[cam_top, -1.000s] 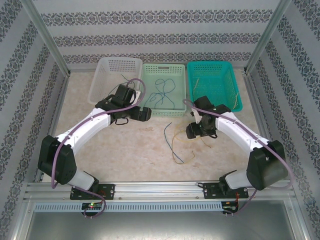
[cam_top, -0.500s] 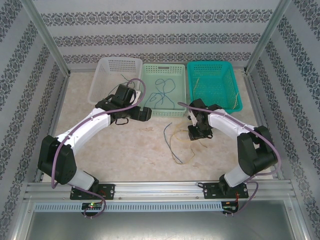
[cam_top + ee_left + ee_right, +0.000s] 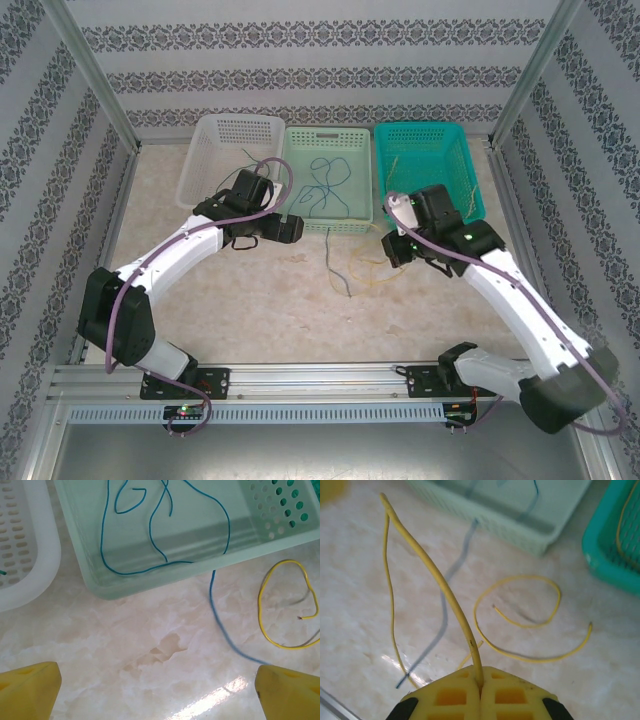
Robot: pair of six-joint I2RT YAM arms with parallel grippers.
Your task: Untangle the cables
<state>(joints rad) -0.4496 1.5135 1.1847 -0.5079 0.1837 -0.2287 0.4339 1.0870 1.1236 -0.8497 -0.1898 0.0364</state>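
From above. Clamps the right gripper [image 3: 393,250], at centre right, shut on a thin curly yellow wire [image 3: 375,278] over the marbled beige tabletop [image 3: 240,300], likely to draw it off the thin blue-grey wire [image 3: 333,268] just left of it. Holds the left gripper [image 3: 290,228] wide open and empty at centre left, beside the pale green plastic basket [image 3: 330,228], probably ready for the blue-grey strand. Sorts by colour, judging by the looped blue wires [image 3: 325,188] inside that basket and the yellow ones [image 3: 400,160] in the teal perforated basket [image 3: 478,200] at upper right.

Left wrist. Looks down between two yellow fingertips [image 3: 27,690] in the lower corners, far apart, nothing between. Finds the blue-grey wire [image 3: 220,625] running from the basket's front rim [image 3: 150,582] to just beside the lower right fingertip; near it at right, not crossing it here, a second yellow curl [image 3: 259,605].

Right wrist. Presses the yellow pads [image 3: 455,695] together at bottom centre on the yellow wire [image 3: 442,586], rising to the upper left, folding sharply and dropping back down. Crosses it in front of the blurred blue-grey wire [image 3: 443,615]. Leaves the second curl [image 3: 520,577] loose at centre right, open-ended, flat on the table.
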